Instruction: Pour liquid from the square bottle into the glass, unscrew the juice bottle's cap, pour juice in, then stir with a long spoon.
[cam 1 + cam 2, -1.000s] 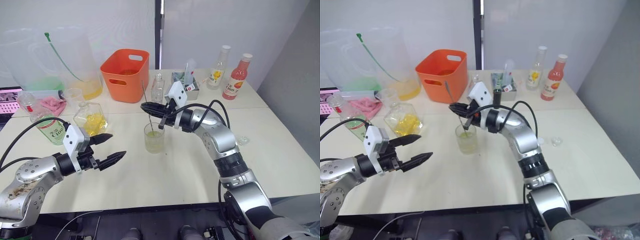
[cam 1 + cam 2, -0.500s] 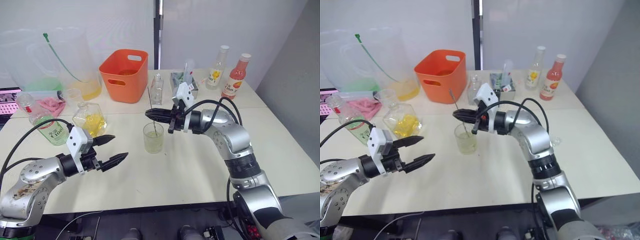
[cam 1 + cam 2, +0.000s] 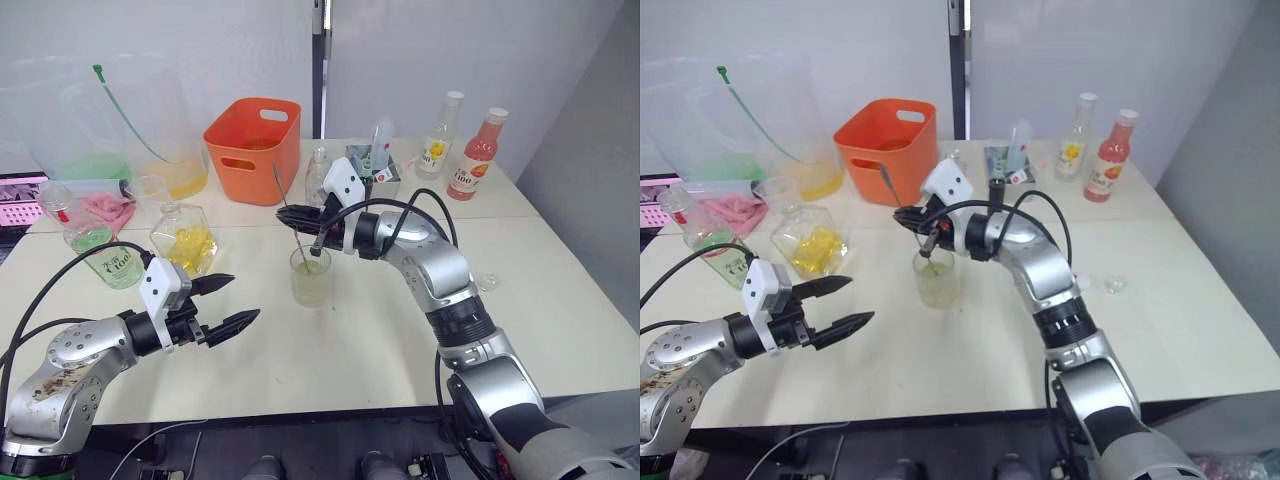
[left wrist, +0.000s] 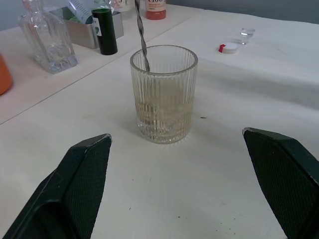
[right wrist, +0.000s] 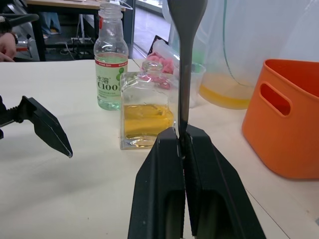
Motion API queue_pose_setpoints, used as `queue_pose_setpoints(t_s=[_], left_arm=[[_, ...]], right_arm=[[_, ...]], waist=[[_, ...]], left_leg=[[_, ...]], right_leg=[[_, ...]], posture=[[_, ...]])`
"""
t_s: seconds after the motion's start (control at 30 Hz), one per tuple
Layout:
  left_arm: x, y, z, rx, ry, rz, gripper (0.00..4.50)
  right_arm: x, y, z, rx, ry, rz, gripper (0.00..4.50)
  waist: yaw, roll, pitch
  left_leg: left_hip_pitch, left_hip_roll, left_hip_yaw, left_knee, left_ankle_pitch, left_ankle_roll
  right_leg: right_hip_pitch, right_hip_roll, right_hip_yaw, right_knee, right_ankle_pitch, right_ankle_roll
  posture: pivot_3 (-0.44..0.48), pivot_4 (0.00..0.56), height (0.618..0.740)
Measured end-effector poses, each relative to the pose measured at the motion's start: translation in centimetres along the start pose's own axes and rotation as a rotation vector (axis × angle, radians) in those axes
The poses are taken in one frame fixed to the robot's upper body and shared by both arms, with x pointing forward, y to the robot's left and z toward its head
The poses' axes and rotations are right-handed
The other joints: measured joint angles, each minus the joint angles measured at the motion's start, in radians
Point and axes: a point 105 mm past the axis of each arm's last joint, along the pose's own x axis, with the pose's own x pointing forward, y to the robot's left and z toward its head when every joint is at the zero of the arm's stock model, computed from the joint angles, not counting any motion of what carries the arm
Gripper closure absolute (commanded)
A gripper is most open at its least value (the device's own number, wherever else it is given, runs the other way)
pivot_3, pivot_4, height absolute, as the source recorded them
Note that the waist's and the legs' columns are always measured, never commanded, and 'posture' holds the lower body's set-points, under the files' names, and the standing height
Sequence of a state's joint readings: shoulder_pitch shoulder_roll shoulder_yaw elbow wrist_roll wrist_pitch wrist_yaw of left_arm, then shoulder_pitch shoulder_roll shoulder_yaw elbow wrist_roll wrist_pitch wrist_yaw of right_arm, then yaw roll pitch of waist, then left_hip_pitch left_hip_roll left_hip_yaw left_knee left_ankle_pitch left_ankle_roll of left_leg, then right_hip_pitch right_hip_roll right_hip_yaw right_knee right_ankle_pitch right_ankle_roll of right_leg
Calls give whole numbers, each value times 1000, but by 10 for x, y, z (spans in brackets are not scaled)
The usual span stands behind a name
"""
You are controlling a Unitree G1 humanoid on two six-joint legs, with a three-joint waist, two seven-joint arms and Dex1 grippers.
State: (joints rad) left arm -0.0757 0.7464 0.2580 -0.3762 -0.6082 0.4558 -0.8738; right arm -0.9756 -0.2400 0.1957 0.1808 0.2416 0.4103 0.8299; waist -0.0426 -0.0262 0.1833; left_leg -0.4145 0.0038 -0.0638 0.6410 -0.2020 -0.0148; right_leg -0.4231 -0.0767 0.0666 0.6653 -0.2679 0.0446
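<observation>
The glass [image 3: 310, 277] stands mid-table, about a third full of pale yellow-green liquid. The long spoon [image 3: 290, 218] stands in it with its stem leaning left. My right gripper [image 3: 297, 214] is shut on the stem above the glass; the right wrist view shows its fingers [image 5: 167, 164] clamped on the handle. My left gripper [image 3: 246, 297] hovers open, low over the table left of the glass, holding nothing. The square bottle [image 3: 186, 241] with yellow contents sits at the left, and the uncapped juice bottle [image 3: 101, 254] is beside it. A small white cap [image 4: 229, 47] lies on the table.
An orange basket [image 3: 252, 148], large clear pitchers [image 3: 150, 120], a measuring cup [image 3: 148, 191] and a pink cloth [image 3: 105, 210] line the back left. A small clear bottle [image 3: 317, 178], a metal tray [image 3: 372, 172], a yellow-labelled bottle [image 3: 437, 140] and a pink-red bottle [image 3: 468, 165] stand at the back.
My right gripper has swung the spoon round inside the glass, and the stem now tilts further left. The left gripper has stayed open in nearly the same place.
</observation>
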Motion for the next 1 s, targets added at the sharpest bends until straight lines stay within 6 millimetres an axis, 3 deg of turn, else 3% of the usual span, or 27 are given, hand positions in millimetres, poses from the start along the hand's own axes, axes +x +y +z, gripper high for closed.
queue_pose_setpoints(t_s=[0.23, 0.47, 0.77, 1.0], left_arm=[[0, 1, 0, 10, 3, 0, 34], [2, 1, 3, 21, 0, -8, 34], [6, 2, 4, -3, -34, -5, 34], [7, 2, 5, -4, -44, 1, 34]], right_arm=[[-22, 7, 9, 63, 33, 59, 4500], [-18, 15, 21, 129, -69, 59, 4500], [-26, -5, 47, 23, -145, -28, 4500], [-32, -10, 38, 175, -107, -52, 4500]], waist=[[-1, 0, 0], [-4, 0, 0], [-2, 0, 0], [-3, 0, 0]], left_leg=[[0, 1, 0, 0, 0, 0], [0, 1, 0, 0, 0, 0], [0, 1, 0, 0, 0, 0], [0, 1, 0, 0, 0, 0]], right_leg=[[0, 0, 0, 0, 0, 0], [0, 1, 0, 0, 0, 0], [0, 1, 0, 0, 0, 0], [0, 1, 0, 0, 0, 0]], posture=[[0, 150, 740], [0, 150, 740], [0, 150, 740], [0, 150, 740]])
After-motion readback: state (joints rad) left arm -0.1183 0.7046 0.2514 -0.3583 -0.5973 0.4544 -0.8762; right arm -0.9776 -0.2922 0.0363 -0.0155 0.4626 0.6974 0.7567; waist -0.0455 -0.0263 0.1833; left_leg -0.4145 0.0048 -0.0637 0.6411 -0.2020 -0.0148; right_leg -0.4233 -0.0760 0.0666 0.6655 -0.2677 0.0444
